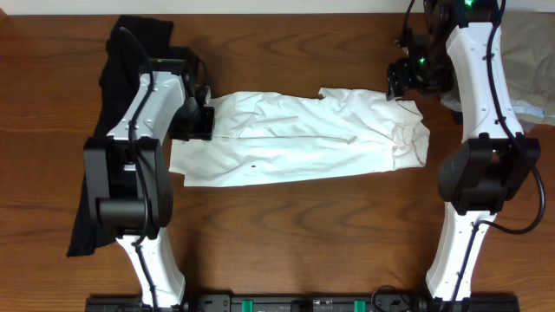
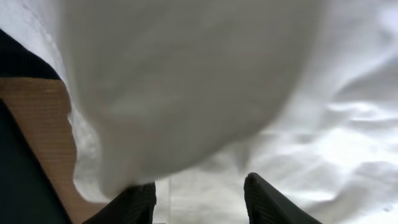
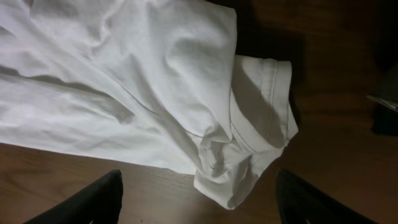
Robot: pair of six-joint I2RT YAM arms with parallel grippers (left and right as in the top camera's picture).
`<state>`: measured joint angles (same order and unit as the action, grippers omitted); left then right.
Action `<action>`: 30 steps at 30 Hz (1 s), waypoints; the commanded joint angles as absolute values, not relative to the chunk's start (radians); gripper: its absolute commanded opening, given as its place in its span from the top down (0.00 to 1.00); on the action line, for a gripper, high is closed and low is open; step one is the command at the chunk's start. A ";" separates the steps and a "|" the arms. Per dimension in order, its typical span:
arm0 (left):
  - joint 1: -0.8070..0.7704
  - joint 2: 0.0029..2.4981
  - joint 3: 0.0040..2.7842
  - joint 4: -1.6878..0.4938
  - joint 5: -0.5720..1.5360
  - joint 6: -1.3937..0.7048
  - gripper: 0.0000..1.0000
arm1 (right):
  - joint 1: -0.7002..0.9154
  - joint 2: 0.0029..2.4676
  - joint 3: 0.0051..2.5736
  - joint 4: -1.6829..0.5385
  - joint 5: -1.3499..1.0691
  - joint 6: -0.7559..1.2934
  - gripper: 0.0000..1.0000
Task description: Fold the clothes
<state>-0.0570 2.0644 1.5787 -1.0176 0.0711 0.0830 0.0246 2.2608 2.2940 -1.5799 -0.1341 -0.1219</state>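
The white shirt (image 1: 303,139) lies as a long crumpled band across the middle of the tabletop (image 1: 303,234), while the black garment (image 1: 130,39) trails along the left edge. The left pincer (image 1: 201,121) sits at the shirt's left end, fingers part-spread with nothing visibly pinched. The right pincer (image 3: 199,199) hovers wide open and empty over the shirt's right end.

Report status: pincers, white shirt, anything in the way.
Left pincer open at left edge of white shirt. Right pincer open over its sleeve. Shirt lies long and creased. Black garment under left arm.
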 commanded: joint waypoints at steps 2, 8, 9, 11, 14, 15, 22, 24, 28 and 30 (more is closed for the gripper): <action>-0.066 1.983 1.597 -1.023 0.060 0.117 0.52 | 0.031 2.259 2.304 -1.573 -0.140 -0.137 0.22; -0.066 1.983 1.579 -0.939 0.058 0.165 0.52 | 0.031 2.259 2.304 -1.555 -0.140 -0.137 0.20; -0.066 1.987 1.570 -0.912 0.058 0.165 0.52 | 0.031 2.259 2.304 -1.555 -0.140 -0.137 0.20; -0.066 1.997 1.555 -0.875 0.058 0.165 0.52 | 0.031 2.259 2.304 -1.556 -0.140 -0.137 0.20; -0.066 2.022 1.541 -0.852 0.059 0.169 0.52 | 0.031 2.259 2.304 -1.556 -0.140 -0.137 0.20; -0.066 2.030 1.538 -0.845 0.059 0.169 0.52 | 0.031 2.259 2.304 -1.556 -0.140 -0.137 0.20; -0.066 2.041 1.535 -0.839 0.060 0.168 0.52 | 0.031 2.259 2.304 -1.555 -0.140 -0.137 0.20; -0.066 2.045 1.535 -0.847 0.060 0.168 0.51 | 0.031 2.259 2.304 -1.555 -0.140 -0.137 0.19; -0.067 2.064 1.535 -0.850 0.060 0.168 0.52 | 0.031 2.259 2.304 -1.554 -0.147 -0.137 0.19; -0.067 2.072 1.535 -0.849 0.060 0.168 0.52 | 0.031 2.259 2.304 -1.552 -0.147 -0.137 0.20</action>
